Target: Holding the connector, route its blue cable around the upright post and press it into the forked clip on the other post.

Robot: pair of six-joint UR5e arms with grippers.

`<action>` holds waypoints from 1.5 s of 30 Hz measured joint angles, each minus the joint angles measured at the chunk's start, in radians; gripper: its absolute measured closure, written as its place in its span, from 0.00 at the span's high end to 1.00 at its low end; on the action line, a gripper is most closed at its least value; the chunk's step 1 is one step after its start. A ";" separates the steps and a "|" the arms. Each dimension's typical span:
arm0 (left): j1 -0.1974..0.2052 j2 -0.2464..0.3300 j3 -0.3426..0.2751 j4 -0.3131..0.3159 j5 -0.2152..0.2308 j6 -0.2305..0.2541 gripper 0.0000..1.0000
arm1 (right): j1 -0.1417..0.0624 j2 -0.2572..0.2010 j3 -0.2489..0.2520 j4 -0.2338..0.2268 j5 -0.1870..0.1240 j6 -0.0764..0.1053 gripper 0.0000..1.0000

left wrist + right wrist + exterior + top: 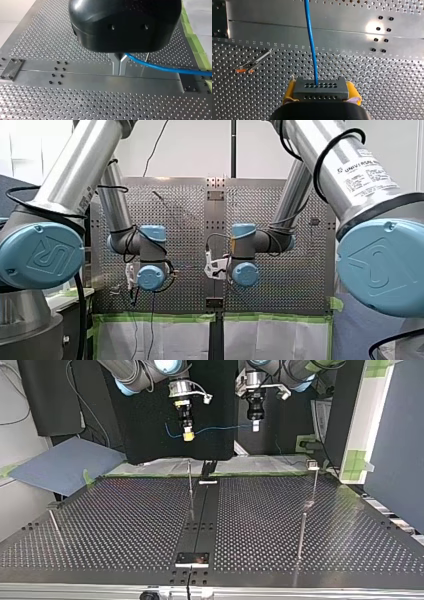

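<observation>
In the right wrist view a grey connector with rows of holes sits between the yellow pads of my right gripper, which is shut on it. Its blue cable runs straight ahead from the connector. My left gripper is shut on the same cable, pinched between its metal fingers. In the top view both grippers, right and left, hang high above the table's far edge with the cable strung between them. A thin upright post stands mid-table; a post with a top piece stands at the view's right.
The perforated table has a smooth centre strip with a small plate at the near end. Another thin post rises at the top view's right, one more at its left. A blue sheet lies beyond the left corner.
</observation>
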 joint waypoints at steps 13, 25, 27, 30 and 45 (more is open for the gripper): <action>0.000 0.000 0.000 0.000 0.000 0.000 0.00 | 0.000 0.000 0.000 0.000 0.000 0.000 0.00; 0.000 0.000 0.000 0.000 0.000 0.000 0.00 | 0.000 0.000 0.000 0.000 0.000 0.000 0.00; 0.000 0.000 0.000 0.000 0.000 0.000 0.00 | 0.000 0.000 0.000 0.000 0.000 0.000 0.00; 0.000 0.000 0.000 0.000 0.000 0.000 0.00 | 0.000 0.000 0.000 0.000 0.000 0.000 0.00; 0.001 0.000 0.000 0.000 0.000 0.000 0.00 | 0.002 0.020 0.000 0.021 0.003 -0.002 0.00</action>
